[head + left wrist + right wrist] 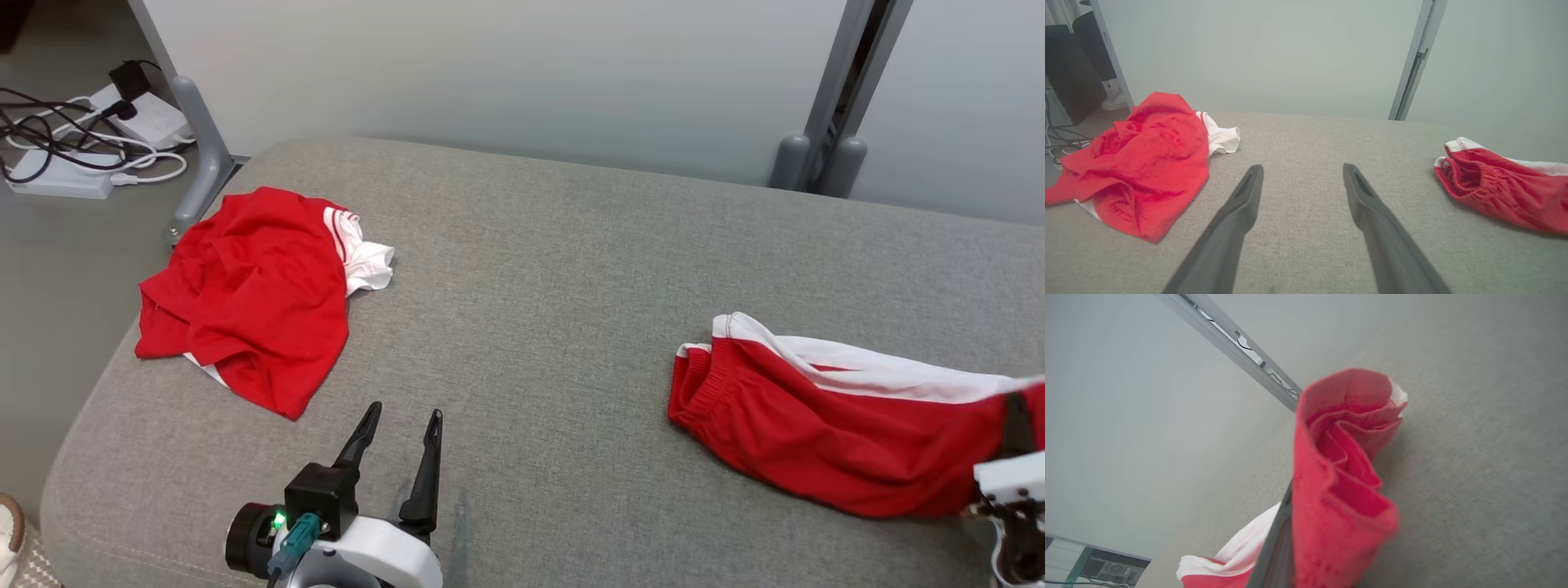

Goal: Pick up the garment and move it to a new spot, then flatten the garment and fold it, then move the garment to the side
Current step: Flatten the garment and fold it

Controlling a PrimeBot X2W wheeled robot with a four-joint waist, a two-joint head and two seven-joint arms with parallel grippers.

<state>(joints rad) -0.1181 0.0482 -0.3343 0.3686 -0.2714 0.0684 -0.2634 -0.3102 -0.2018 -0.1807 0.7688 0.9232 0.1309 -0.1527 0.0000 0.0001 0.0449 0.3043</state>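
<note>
A: What sits farthest left?

B: White power strips [61, 175] with tangled black and white cables, on the floor at ten o'clock in the head view; next, at nine o'clock on the grey woven-fabric counter [555, 269], a crumpled red shirt with white trim [245, 294], close to the counter's left edge.

A: And the left tool?

B: The left tool [406, 411] is at seven o'clock, pointing toward twelve; its two dark fingers [1237, 212] stand spread wide with nothing between them but bare counter; it is near the shirt's lower hem, not touching it.

A: Where is the garment?

B: The red shorts with a white side stripe [816, 425] lie at four o'clock, well apart from the shirt; the gathered waistband faces nine o'clock and rests on the counter; the other end runs off the frame at three o'clock.

A: The right tool?

B: The right tool [1017, 408], at the right edge, is clamped on the shorts' red cloth; its wrist view shows that cloth bunched in layered folds against one dark finger.
</note>
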